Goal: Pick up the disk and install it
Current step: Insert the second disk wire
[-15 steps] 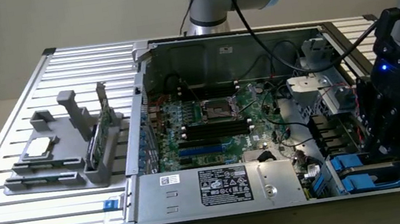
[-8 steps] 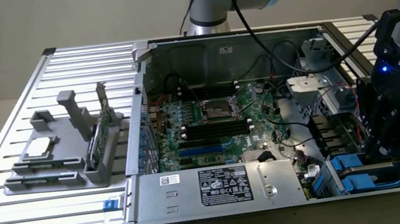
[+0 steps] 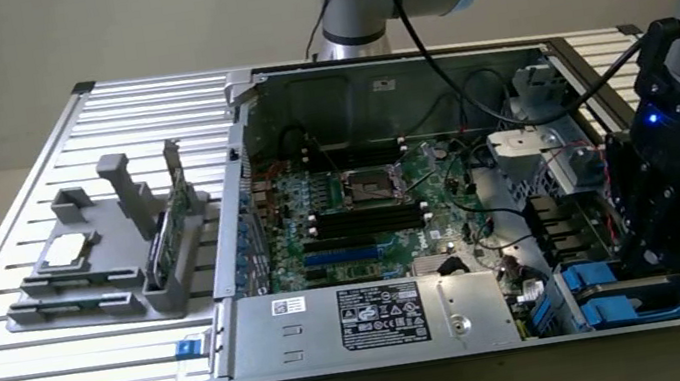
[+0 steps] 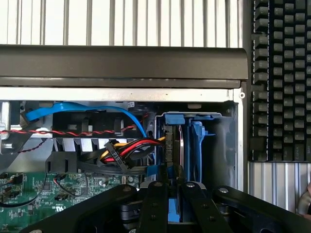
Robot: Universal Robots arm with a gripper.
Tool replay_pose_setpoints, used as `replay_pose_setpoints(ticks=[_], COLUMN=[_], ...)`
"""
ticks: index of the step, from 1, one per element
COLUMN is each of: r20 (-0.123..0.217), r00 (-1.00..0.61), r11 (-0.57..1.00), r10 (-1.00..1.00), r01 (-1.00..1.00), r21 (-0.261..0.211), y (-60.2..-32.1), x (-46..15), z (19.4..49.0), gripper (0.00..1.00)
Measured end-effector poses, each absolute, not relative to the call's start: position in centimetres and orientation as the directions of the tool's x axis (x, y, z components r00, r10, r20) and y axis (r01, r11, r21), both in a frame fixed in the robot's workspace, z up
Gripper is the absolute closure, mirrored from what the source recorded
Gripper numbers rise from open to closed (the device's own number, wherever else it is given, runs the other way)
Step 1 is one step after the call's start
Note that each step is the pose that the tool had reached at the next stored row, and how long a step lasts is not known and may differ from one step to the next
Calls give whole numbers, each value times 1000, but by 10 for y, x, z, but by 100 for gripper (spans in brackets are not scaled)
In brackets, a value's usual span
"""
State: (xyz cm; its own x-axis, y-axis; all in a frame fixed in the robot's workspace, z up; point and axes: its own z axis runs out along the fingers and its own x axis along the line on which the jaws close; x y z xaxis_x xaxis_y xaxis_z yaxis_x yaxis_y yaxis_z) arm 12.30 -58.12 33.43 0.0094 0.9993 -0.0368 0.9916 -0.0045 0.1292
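The disk (image 4: pixel 181 145) stands on edge in the drive bay at the corner of the open computer case, its silver-grey side framed by the blue carrier (image 4: pixel 196 138). My gripper (image 4: pixel 174 190) reaches down onto it, and its black fingers (image 4: pixel 154 199) sit close together with the blue carrier between them, so it is shut on the disk. In the exterior view the gripper (image 3: pixel 656 249) hangs low over the blue drive bays (image 3: pixel 606 297) at the near corner of the case, on the exterior view's right. The disk's label is hidden.
The case (image 3: pixel 248 93) lies open on a slatted table, showing the motherboard (image 3: pixel 356 203) and power supply (image 3: pixel 373 317). Red, yellow and blue cables (image 4: pixel 124 150) run beside the bay. A grey stand (image 3: pixel 108 261) holds a chip and a green card. A keyboard (image 4: pixel 282 73) lies outside the case wall.
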Motion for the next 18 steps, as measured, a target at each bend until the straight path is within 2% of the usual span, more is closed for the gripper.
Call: replay_pose_setpoints(ticks=[11,13,14,18], r20=[-36,-36,-36,-36], r00=[9,9,9,9], r11=[-5,-5,-5,-5], r10=[999,999,999,999], r01=[992,992,992,993], r21=[129,129,128,121], y=[-580,-580,-580,-580], x=[123,123,123,123], z=[333,333,333,341], gripper=[84,82,75,75])
